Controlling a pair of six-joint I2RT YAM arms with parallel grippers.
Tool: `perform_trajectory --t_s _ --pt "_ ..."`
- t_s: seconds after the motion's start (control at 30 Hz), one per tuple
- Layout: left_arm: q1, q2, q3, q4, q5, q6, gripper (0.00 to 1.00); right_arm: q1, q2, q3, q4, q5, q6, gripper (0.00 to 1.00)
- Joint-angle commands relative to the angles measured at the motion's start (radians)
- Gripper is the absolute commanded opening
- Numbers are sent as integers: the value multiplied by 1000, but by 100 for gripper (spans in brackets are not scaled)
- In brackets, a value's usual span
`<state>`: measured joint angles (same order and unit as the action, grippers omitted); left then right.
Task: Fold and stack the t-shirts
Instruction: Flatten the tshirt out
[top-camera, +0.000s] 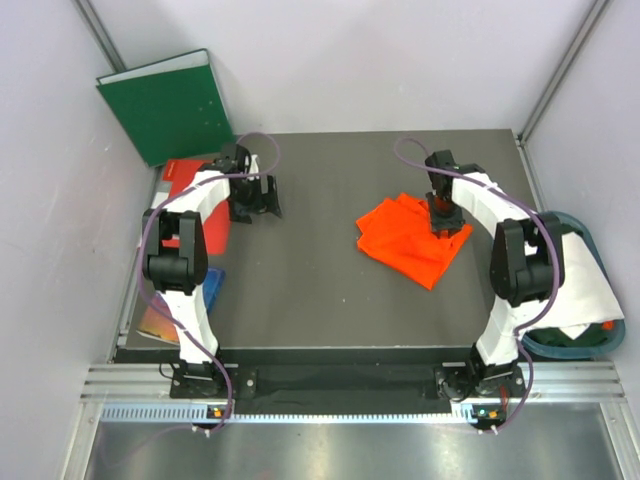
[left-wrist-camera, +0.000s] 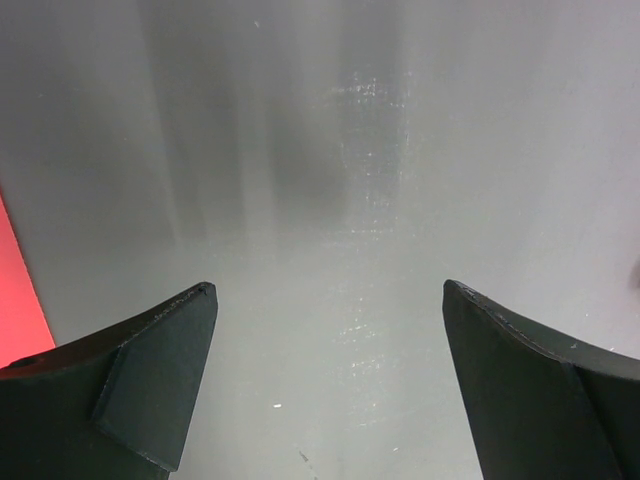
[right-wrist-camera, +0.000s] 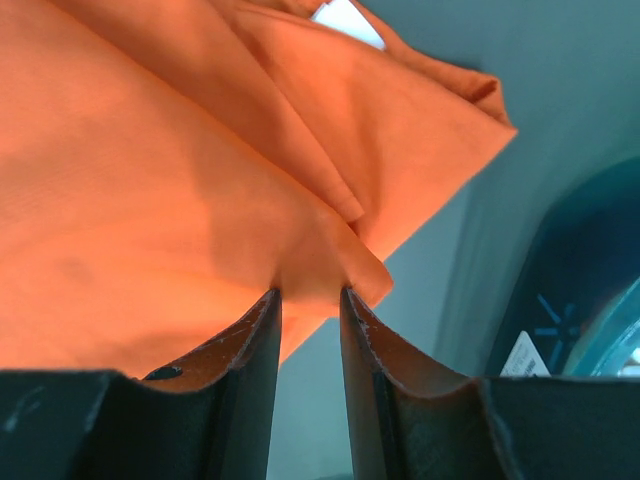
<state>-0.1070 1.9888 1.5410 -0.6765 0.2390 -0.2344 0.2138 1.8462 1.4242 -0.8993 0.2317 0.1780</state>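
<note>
Right tool (top-camera: 448, 222) is over the bright orange cloth t-shirt (top-camera: 410, 240), which lies crumpled and partly doubled over on the right half of the dark grey bench (top-camera: 320, 300).

Right wrist view: the jaws stand nearly together, and a hem or fold of the orange cloth t-shirt (right-wrist-camera: 150, 180) lies below the tips of the right tool (right-wrist-camera: 310, 300). I read this as part open, not clenched on the cloth. Several loose layers show above the tips.

Left tool (top-camera: 255, 200) is at the far left of the bench, well apart from the shirt. Left wrist view: left tool (left-wrist-camera: 328, 288) has its jaws wide apart and nothing between them, released, with bare bench below.

The white cloth t-shirt (top-camera: 585, 280) hangs over the rim of the round teal basket (top-camera: 560, 345) at the right bench edge, untouched and not folded.

The flat red folder (top-camera: 190, 175) and the green binder (top-camera: 165, 105) sit at far left, outside the work.

Step in hand (judgement): early folding of the orange shirt, which is bunched rather than squared. Nothing is stacked.

Next move calls for:
- pinching the edge and drawing it out to flatten the cloth;
- bringing the left tool across to take the opposite edge, since one pinch alone would drag the whole heap.
</note>
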Motion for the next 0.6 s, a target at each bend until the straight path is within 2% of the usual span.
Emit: perform_trajectory --t_s 0.0,0.1,0.17,0.2,0.23,0.33,0.43,0.57 --pt "-7 -2 37 -12 13 6 99 1 19 -13 14 92 0 31" --pt "-10 -1 42 -14 14 7 99 1 36 -7 5 100 -2 31" --pt "-13 -1 41 -15 14 7 99 1 18 -8 7 84 -11 35" --pt "-13 -1 41 -17 13 7 99 1 2 -13 13 72 -15 40" --pt "-13 1 41 -18 14 10 99 1 -13 -19 28 61 -17 57" --pt "-14 1 36 -18 13 10 99 1 -93 -47 65 73 -20 82" --pt "-17 4 36 -18 14 12 99 -7 -128 -71 77 106 -28 89" --pt "-19 10 39 -18 16 10 99 -17 -81 -90 97 101 -29 87"
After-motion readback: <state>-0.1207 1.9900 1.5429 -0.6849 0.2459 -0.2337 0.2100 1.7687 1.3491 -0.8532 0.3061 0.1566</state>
